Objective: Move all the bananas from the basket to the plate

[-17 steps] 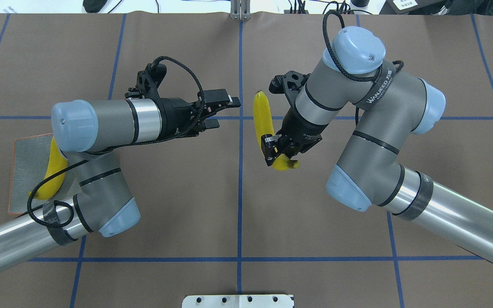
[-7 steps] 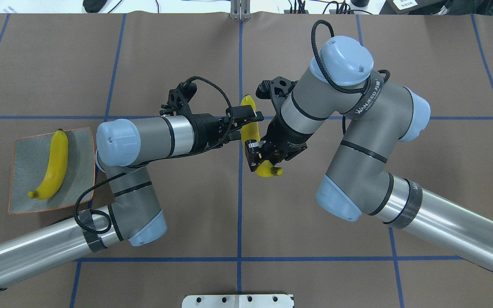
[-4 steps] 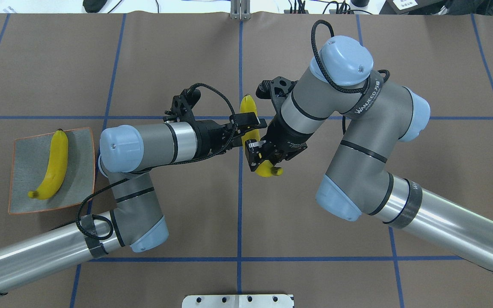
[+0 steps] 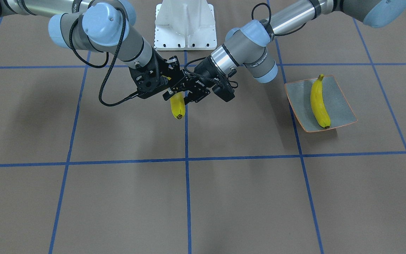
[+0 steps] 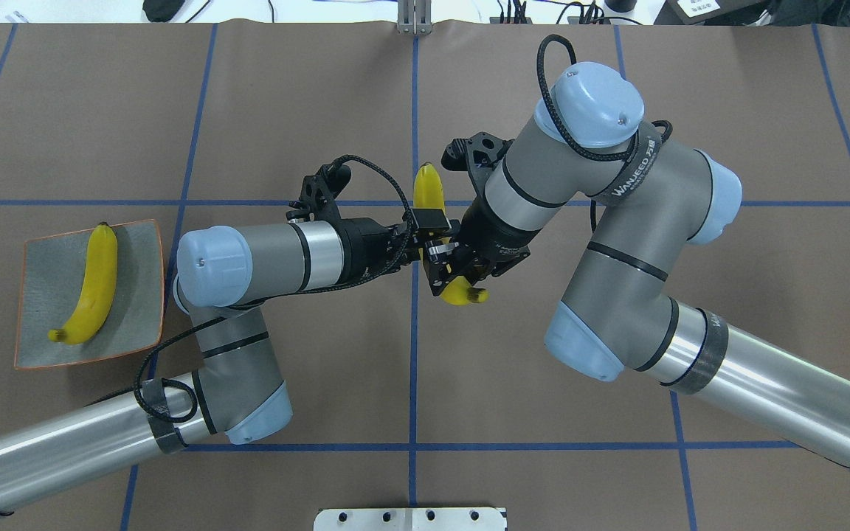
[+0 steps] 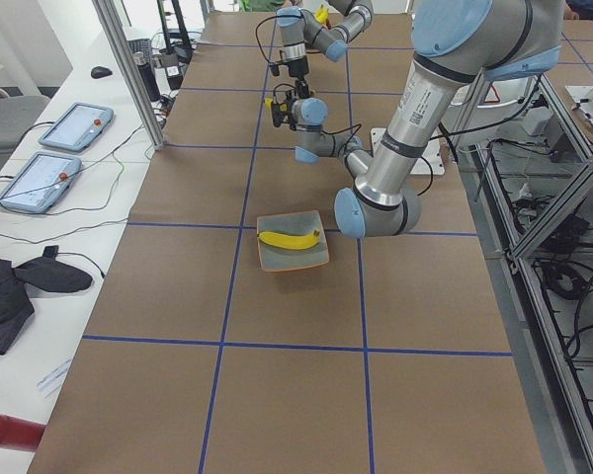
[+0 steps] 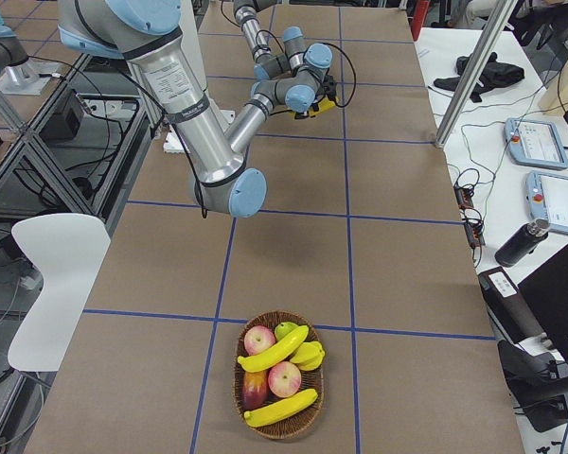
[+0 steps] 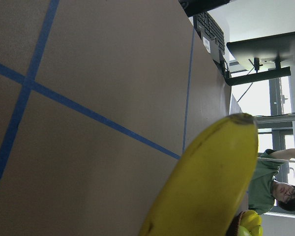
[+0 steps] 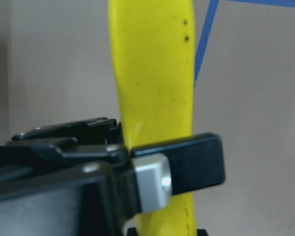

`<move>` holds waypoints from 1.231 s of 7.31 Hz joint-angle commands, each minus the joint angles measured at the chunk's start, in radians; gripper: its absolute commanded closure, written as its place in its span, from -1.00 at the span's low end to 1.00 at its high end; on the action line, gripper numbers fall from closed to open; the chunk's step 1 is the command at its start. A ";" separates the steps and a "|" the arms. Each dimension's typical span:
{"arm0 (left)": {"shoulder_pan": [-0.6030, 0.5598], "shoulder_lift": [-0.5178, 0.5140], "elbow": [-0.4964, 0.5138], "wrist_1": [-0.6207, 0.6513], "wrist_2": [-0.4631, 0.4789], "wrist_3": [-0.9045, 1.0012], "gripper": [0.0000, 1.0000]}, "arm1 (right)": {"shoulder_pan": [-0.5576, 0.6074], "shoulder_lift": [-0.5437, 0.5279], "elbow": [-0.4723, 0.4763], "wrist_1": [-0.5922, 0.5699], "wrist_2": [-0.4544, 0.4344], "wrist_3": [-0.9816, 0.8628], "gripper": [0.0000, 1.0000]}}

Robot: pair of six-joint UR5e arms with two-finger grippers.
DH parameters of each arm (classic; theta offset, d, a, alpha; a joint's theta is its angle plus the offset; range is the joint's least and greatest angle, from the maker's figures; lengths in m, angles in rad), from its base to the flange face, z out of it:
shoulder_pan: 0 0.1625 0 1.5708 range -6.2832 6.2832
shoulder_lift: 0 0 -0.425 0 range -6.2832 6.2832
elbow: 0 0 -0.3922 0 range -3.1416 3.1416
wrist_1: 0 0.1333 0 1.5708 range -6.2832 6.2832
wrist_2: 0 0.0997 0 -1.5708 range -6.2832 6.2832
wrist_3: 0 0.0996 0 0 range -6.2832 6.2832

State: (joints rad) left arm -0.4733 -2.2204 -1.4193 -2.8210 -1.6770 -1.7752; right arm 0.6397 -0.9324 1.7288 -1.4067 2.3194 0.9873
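Observation:
A yellow banana [image 5: 429, 188] hangs above the table's middle, also visible in the front view [image 4: 177, 107]. My right gripper [image 5: 441, 271] is shut on its lower half. My left gripper [image 5: 431, 228] reaches in from the left with its fingers closing around the upper half. The banana [image 8: 206, 187] shows large in the left wrist view. Another banana [image 5: 89, 295] lies on the grey plate [image 5: 41, 295] at the left edge. The wicker basket [image 7: 239, 378] at the table's right end holds more bananas [image 7: 275, 348].
Red and green apples [image 7: 284, 378] share the basket. A white mounting plate [image 5: 410, 518] sits at the table's near edge. Side desks with tablets [image 6: 74, 128] run along the far side. A person [image 8: 273, 187] shows beyond the table.
My left arm swung from beside the plate to the centre, slid its open fingers around the held banana and began to close them. The right arm drew slightly left, then held still.

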 commanded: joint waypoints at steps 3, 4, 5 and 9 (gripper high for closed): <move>0.001 0.015 -0.001 -0.067 -0.007 0.002 1.00 | 0.000 0.000 -0.006 0.002 0.000 0.001 0.80; 0.001 0.015 -0.003 -0.067 -0.007 0.002 1.00 | 0.000 0.000 -0.009 0.000 0.002 0.005 -0.57; 0.001 0.015 -0.001 -0.067 -0.007 0.002 1.00 | 0.000 0.004 -0.009 0.002 0.003 0.052 -0.97; 0.001 0.015 0.005 -0.064 -0.009 0.007 1.00 | 0.014 0.026 -0.006 0.002 0.006 0.114 -0.98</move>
State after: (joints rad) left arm -0.4725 -2.2059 -1.4162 -2.8867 -1.6858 -1.7705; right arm 0.6455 -0.9083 1.7214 -1.4051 2.3237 1.0976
